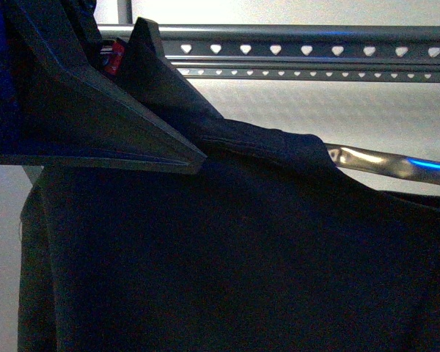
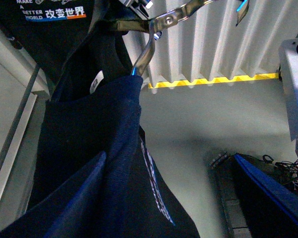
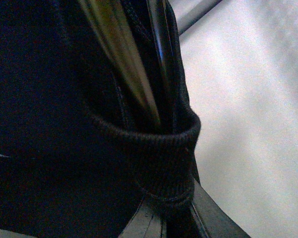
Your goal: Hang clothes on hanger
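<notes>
The right tool point(image 3: 171, 210) was clamped on the ribbed collar of the black T-shirt point(image 1: 227, 257). The left tool point(image 2: 169, 156) was spread apart, with fabric draped against one finger. A chrome coat hanger point(image 1: 389, 163) poked out of the T-shirt toward three o'clock. Behind, at twelve o'clock, ran the grey rack point(image 1: 308, 50) with heart-shaped holes.

black T-shirt point(image 3: 49, 124), collar around coat hanger point(image 3: 120, 57)

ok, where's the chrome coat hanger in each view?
Front view: chrome coat hanger, one arm poking out from under the shirt's shoulder, right of centre.
Left wrist view: its bent neck above the shirt collar.
Right wrist view: its shiny bars running into the ribbed collar.
Shared landmark: the black T-shirt.
</notes>
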`<state>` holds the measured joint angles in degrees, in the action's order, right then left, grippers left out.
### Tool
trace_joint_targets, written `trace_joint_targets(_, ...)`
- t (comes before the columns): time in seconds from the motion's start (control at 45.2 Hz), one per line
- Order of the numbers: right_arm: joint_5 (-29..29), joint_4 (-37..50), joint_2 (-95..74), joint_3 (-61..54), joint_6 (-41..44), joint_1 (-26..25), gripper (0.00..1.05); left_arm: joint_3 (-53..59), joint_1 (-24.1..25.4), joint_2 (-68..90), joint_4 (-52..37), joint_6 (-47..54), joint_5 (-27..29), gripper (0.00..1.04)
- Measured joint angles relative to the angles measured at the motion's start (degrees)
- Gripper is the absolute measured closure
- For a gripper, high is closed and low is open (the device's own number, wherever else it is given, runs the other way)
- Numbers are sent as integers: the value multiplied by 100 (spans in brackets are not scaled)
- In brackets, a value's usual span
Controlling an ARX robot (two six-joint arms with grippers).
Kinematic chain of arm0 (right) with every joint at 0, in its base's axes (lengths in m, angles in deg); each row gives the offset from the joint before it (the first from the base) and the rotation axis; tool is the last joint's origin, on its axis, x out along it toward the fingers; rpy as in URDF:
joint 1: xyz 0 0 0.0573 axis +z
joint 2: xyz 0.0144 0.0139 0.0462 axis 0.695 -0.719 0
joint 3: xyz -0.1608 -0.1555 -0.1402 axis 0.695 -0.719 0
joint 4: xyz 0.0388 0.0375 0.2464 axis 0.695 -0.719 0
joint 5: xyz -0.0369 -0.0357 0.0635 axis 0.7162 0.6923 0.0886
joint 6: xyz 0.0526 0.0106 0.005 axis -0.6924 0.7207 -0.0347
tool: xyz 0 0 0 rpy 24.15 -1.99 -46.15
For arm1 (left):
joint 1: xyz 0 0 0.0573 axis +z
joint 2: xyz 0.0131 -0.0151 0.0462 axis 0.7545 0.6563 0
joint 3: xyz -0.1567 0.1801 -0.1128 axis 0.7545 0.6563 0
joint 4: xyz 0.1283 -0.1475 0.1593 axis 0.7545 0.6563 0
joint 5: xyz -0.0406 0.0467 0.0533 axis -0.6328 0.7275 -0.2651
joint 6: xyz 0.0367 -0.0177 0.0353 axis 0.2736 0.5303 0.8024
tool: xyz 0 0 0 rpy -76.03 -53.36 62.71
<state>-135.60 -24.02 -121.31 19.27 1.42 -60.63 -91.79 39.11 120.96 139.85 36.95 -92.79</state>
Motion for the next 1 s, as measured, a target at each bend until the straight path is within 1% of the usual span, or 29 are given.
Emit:
trace_joint_targets(0.044, -28, -116, -59, 2, 4, -48, 101, 0, -20, 0, 0, 0, -7, 20)
trace_joint_targets(0.066, -35, -203, -105, 4, 15, -79, 101, 0, -33, 0, 0, 0, -7, 14)
trace_joint_targets(0.133, -42, -378, -186, 33, 48, -136, 101, 0, -50, 0, 0, 0, -11, 5)
trace_joint_targets(0.221, -79, -518, -245, 92, 48, -173, 101, 0, -61, 2, 0, 2, -26, 7)
trace_joint_targets(0.487, -68, -1211, -247, 546, 105, -118, 101, 0, -63, 2, 0, 2, -39, 6)
trace_joint_targets(0.531, 55, -1567, -234, 704, 243, -70, 101, 0, -59, 2, 0, 2, -35, 6)
trace_joint_targets(0.664, 623, -3117, -153, 1357, 874, 79, 101, 0, -46, 2, 0, 13, -2, 6)
trace_joint_targets(0.753, 938, -3827, -116, 1714, 1200, 142, 101, 0, -37, 2, 0, 17, 0, 6)
trace_joint_targets(0.797, 1143, -4218, -94, 1941, 1338, 184, 101, 0, -35, 2, 0, 17, 0, 6)
trace_joint_targets(0.863, 1604, -5029, -33, 2559, 1646, 308, 101, 0, -24, 2, 0, 17, 2, 6)
trace_joint_targets(0.93, 1823, -5418, -13, 3143, 1674, 389, 101, 0, 9, -4, 0, 26, 26, 6)
trace_joint_targets(0.996, 1878, -5580, -13, 3729, 1668, 452, 101, 0, 42, -11, 0, 35, 35, 6)
